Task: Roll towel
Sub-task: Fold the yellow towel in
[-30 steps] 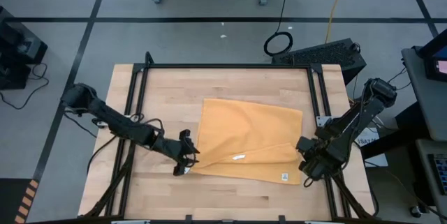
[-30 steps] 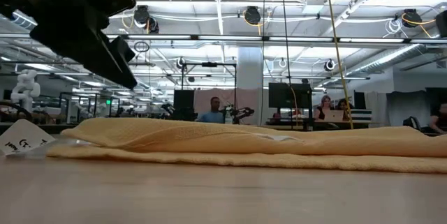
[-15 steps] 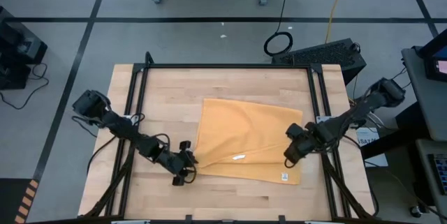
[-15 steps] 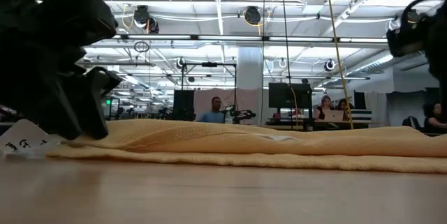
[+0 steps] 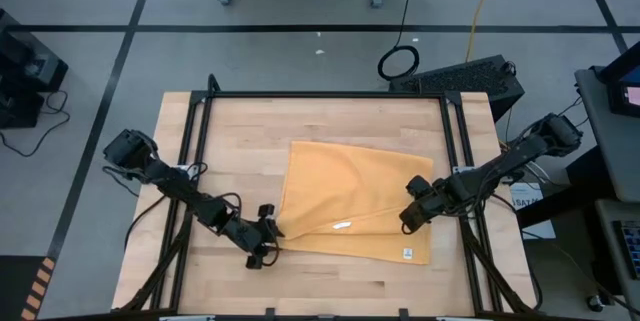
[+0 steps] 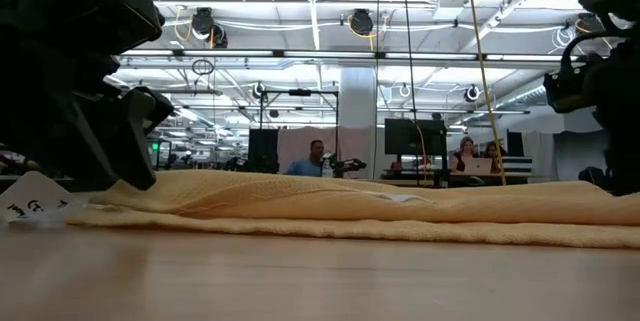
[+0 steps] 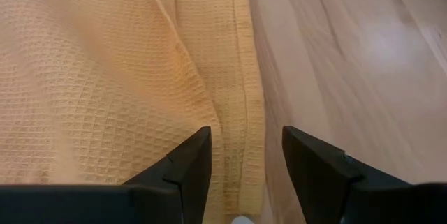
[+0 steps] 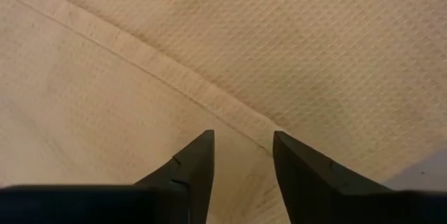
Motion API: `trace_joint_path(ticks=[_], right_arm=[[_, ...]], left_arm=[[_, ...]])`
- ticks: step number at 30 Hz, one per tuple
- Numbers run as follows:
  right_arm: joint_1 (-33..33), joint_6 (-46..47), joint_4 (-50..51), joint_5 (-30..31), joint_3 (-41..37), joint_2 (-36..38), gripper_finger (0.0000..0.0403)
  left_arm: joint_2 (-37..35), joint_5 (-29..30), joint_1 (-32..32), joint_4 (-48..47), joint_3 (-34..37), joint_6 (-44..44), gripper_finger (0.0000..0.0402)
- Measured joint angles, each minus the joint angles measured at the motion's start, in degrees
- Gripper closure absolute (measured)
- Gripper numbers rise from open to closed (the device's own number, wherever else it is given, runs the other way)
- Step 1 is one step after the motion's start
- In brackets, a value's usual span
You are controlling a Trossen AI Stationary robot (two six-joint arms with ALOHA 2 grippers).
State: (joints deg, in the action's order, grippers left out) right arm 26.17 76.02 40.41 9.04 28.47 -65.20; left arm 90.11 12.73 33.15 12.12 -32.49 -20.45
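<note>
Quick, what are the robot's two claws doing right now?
Left gripper: open over the towel's hemmed edge, holding nothing.
Right gripper: open above the towel, holding nothing.

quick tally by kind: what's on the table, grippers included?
Towel: 1, mustard-yellow
White tags on the towel: 2, one mid-cloth, one at the near right corner
Grippers: 2, left gripper at the towel's left edge, right gripper over its right side, both open
Total: 5
</note>
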Motion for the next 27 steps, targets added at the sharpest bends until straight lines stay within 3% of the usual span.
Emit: trace_joint_path(ticks=[9,16,21,27], right_arm=[[0.0,0.81,-1.44,-0.3,0.0,-3.96,0.0315],[0.15,-1.17,-1.45,-2.62,0.22,-4.78,0.0395],[0.47,-3.5,-0.55,-7.66,1.9,-3.82,0.0399],[2.34,-6.35,2.7,-8.02,5.02,-3.55,0.0402]], left_arm=[[0.0,0.89,0.0,0.0,0.0,0.37,0.0221],[0.0,1.91,0.0,-0.09,0.0,0.26,0.0221],[0.0,3.0,-0.06,-0.43,0.0,-0.07,0.0221],[0.0,3.0,-0.04,-0.63,0.0,-0.15,0.0221]])
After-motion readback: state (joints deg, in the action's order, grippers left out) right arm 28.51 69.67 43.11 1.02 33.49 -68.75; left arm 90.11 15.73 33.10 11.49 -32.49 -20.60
